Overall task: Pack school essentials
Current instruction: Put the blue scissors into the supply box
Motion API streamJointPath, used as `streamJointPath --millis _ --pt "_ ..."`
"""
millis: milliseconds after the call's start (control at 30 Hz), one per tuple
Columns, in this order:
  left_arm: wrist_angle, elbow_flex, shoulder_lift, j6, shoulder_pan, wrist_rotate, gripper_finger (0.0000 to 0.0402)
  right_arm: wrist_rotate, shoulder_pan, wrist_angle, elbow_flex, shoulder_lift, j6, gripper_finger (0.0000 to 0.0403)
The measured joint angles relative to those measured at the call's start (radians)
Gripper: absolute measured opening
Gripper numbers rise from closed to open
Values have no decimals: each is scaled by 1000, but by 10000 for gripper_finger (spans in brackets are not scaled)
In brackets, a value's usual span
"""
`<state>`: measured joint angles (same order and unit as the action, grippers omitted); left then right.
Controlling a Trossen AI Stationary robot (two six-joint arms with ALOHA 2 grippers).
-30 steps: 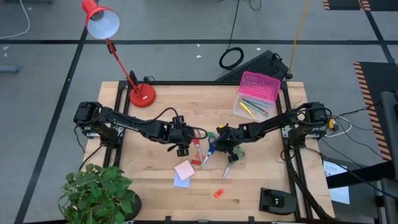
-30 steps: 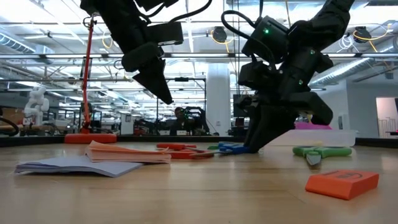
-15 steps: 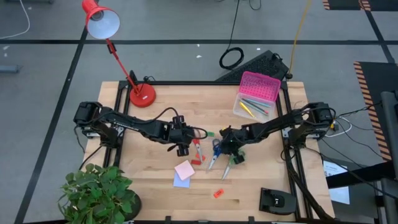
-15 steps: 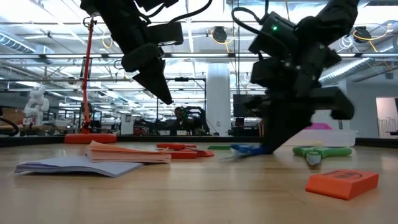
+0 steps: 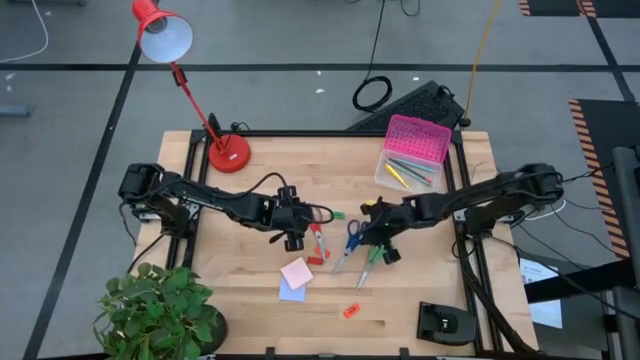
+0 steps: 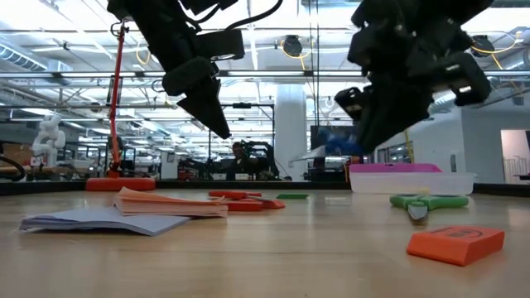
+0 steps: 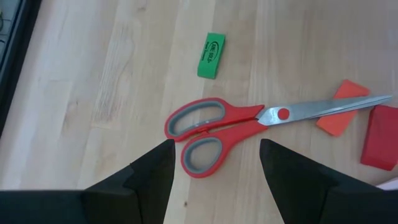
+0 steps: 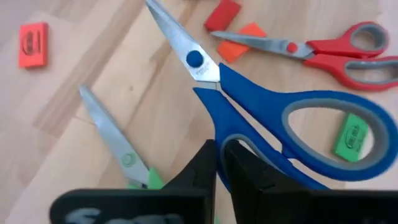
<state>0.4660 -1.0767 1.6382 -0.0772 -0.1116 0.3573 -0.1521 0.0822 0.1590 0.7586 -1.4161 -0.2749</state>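
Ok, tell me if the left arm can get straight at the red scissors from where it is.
Probably yes. The left gripper hangs open right above the red scissors, whose handles lie flat and uncovered between its fingers in the wrist view. The right gripper is off to the side, holding the blue scissors.

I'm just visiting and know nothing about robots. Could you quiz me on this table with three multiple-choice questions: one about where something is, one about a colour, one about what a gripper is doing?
1. Where is the clear box with the pink lid?
A. far right corner of the table
B. beside the potted plant
C. under the lamp

2. What colour are the scissors held by the right gripper?
A. red
B. blue
C. green

3. What is the left gripper doing?
A. gripping an eraser
B. shut on a pad
C. open above the red scissors

Answers: 1 A, the high view shows it there. 2 B, the right wrist view shows blue handles between its fingers. 3 C, the left wrist view shows spread fingers and nothing held.
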Motion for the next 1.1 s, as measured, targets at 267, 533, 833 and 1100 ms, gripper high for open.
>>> streamJointPath --millis 267,533,833,1100 --pt "-5 0 0 2 0 1 239 94 -2 108 0 131 70 7" --pt "-33 0 0 6 0 3 239 178 -2 154 -1 179 127 8" --pt "-106 0 0 21 0 2 239 205 -2 110 -14 51 129 47" --pt "-104 0 0 21 0 1 239 203 -39 15 -13 -107 56 111"
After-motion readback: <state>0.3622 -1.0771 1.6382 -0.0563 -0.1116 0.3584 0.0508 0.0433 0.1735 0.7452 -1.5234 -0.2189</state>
